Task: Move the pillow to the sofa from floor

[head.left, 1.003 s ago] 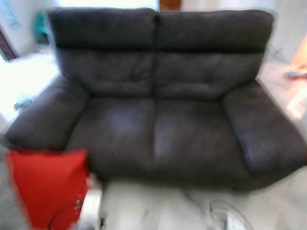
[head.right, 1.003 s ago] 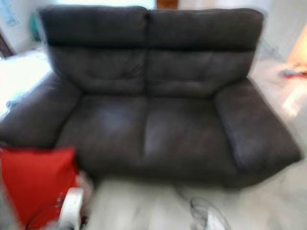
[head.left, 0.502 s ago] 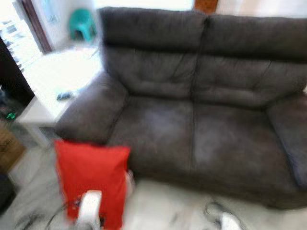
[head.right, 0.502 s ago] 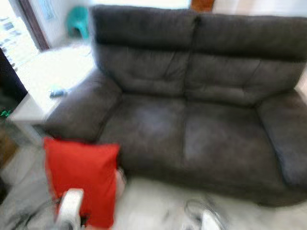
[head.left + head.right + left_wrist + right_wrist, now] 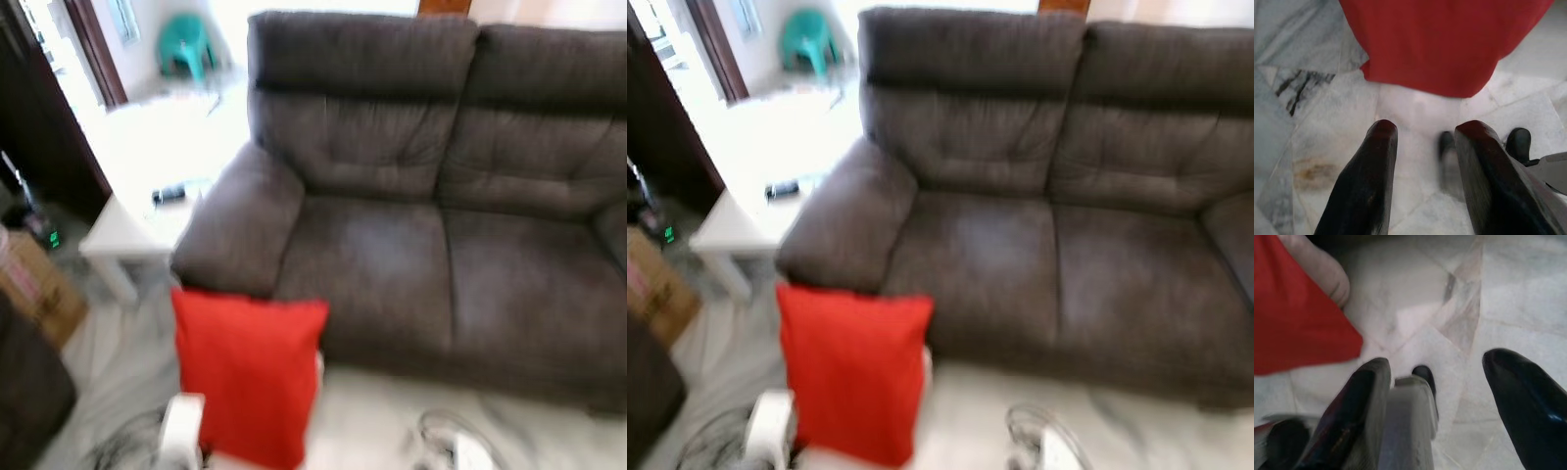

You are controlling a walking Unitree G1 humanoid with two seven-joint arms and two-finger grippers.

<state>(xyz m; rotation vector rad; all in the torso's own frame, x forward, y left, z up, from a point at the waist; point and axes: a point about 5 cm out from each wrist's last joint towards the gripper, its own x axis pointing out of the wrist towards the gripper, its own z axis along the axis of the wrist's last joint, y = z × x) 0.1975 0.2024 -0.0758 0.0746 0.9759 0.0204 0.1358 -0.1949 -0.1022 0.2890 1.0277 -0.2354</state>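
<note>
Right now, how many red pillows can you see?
1. The pillow stands on the floor, leaning against the front of the sofa below its armrest. Others may be hidden.

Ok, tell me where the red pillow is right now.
The red pillow stands on the marble floor to the robot's lower left, leaning against the sofa front below its left armrest.

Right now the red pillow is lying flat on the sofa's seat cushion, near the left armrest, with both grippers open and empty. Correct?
Not quite. In the left eye view the red pillow stands on the marble floor, leaning against the sofa front below the left armrest. Both grippers are open and empty.
</note>
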